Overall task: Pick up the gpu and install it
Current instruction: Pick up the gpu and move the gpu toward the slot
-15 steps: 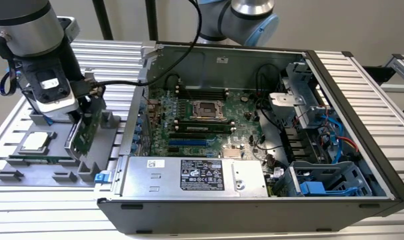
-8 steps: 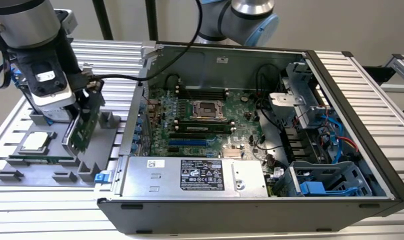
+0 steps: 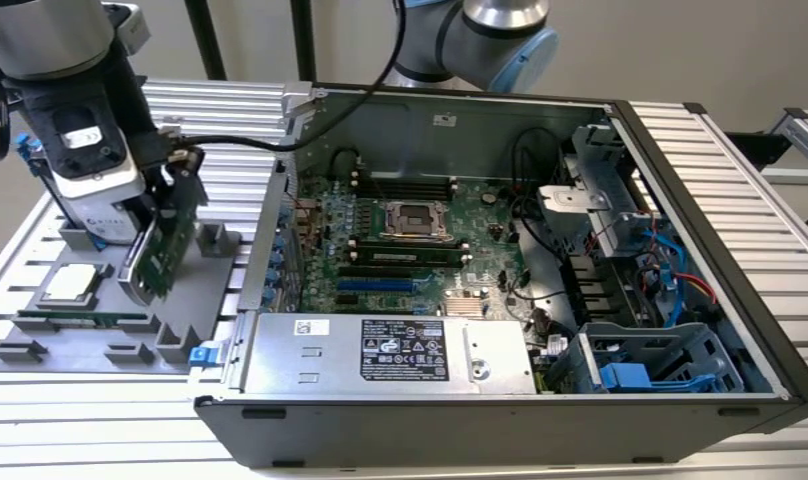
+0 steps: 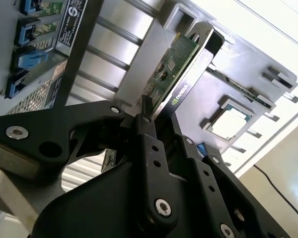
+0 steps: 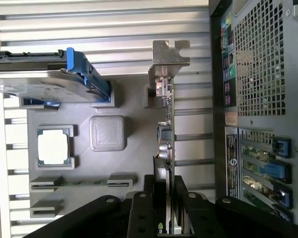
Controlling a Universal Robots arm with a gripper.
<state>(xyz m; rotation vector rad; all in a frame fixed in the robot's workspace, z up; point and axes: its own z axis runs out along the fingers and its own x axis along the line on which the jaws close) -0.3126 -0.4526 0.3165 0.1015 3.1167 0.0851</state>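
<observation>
The gpu (image 3: 164,255) is a green card with a black cooler. It hangs on edge, slightly tilted, over the grey parts tray (image 3: 77,345) at the exterior view's left, beside the open computer case (image 3: 671,190). My gripper (image 3: 164,222) is shut on the card's upper edge. In the first wrist view the gpu (image 5: 167,134) shows edge-on between the black fingers (image 5: 153,191), with its silver bracket (image 5: 169,55) at the far end. In the second wrist view the gpu (image 4: 175,69) sticks out from my gripper (image 4: 159,118). Whether its lower edge touches the tray I cannot tell.
On the tray lie a processor (image 3: 68,283), a long memory stick (image 3: 84,320) and a hard drive with blue rails (image 5: 49,85). Inside the case are the green motherboard (image 3: 377,250) and a silver power supply (image 3: 391,350). The case's rear panel (image 5: 258,99) is close beside the card.
</observation>
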